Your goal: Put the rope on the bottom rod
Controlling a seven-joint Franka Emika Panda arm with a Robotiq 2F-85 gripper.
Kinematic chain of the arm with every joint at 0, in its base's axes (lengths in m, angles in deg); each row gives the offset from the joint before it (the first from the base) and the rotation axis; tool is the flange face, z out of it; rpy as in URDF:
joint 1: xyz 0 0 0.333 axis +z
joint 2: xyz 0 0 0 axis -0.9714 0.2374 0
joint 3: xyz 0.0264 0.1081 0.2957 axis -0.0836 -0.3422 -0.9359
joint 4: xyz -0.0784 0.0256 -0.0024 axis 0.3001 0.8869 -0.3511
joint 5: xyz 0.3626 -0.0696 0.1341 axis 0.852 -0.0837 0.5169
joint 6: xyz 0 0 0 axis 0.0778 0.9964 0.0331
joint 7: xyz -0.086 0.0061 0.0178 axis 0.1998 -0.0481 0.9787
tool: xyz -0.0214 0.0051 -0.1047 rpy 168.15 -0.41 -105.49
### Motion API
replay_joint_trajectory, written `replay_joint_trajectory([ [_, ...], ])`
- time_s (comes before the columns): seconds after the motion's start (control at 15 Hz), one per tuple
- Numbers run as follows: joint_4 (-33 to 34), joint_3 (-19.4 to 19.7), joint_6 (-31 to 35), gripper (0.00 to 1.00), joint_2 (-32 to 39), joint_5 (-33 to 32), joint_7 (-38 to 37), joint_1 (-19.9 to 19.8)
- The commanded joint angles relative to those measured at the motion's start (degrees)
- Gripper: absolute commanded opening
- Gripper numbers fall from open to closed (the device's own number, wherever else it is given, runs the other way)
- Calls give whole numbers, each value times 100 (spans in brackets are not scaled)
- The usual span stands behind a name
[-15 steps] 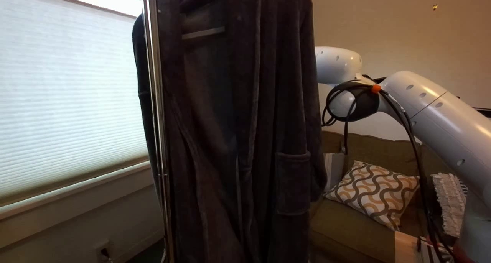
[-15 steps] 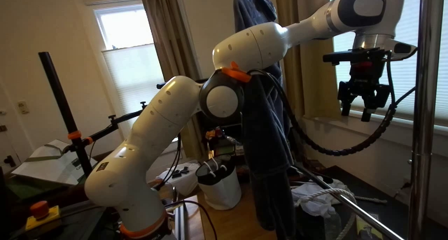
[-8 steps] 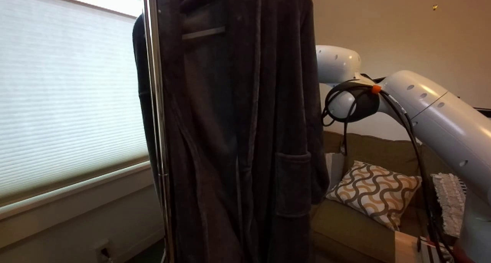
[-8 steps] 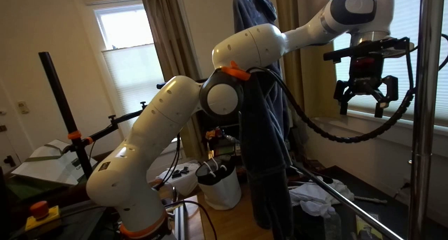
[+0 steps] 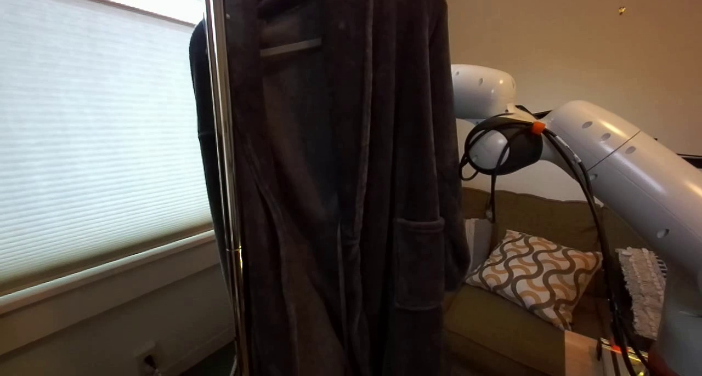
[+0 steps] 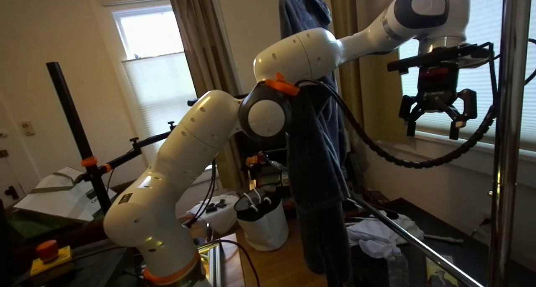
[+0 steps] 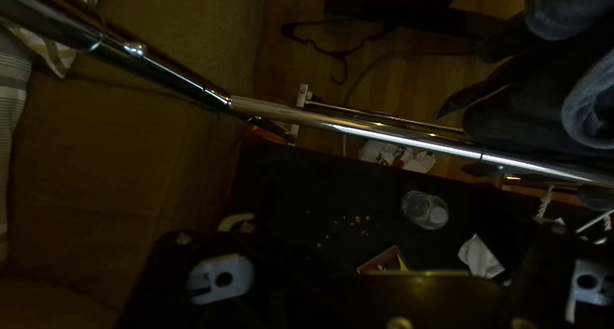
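My gripper (image 6: 432,133) hangs pointing down by the window, fingers spread with nothing between them. A thick white twisted rope (image 6: 444,239) shows partly on the dark floor covering, far below the gripper. In the wrist view a stretch of rope (image 7: 545,202) runs near the bottom rod (image 7: 398,139); whether any of it rests over the rod I cannot tell. The same bottom rod (image 6: 427,249) slopes across the lower right of an exterior view. A dark grey plush robe (image 5: 406,146) hangs beside the arm and covers the gripper in the other exterior view.
An upright chrome post (image 6: 508,124) stands right of the gripper. White crumpled plastic (image 6: 381,237) and a clear bottle (image 7: 424,209) lie below. A dark hanger (image 7: 352,48) is on the floor. Behind the robe stand a sofa and patterned cushion (image 5: 537,274).
My fingers have spread wider and the gripper has turned, staying nearly in place in an exterior view. A loop of white rope that showed across the bottom rod has dropped from sight there.
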Motion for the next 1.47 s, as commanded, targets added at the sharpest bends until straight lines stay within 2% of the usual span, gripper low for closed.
replay_joint_trajectory([
  [0.0, 18, -108, -1, 100, -78, -22, 390, 164],
  [0.2, 36, -167, -77, 100, -116, -52, 557, 393],
  [0.27, 50, -127, 9, 100, -48, 1, 423, 283],
  [0.33, 642, -149, -265, 100, 259, -27, 456, 330],
  [1.4, 641, -139, -264, 100, 271, -26, 452, 276],
])
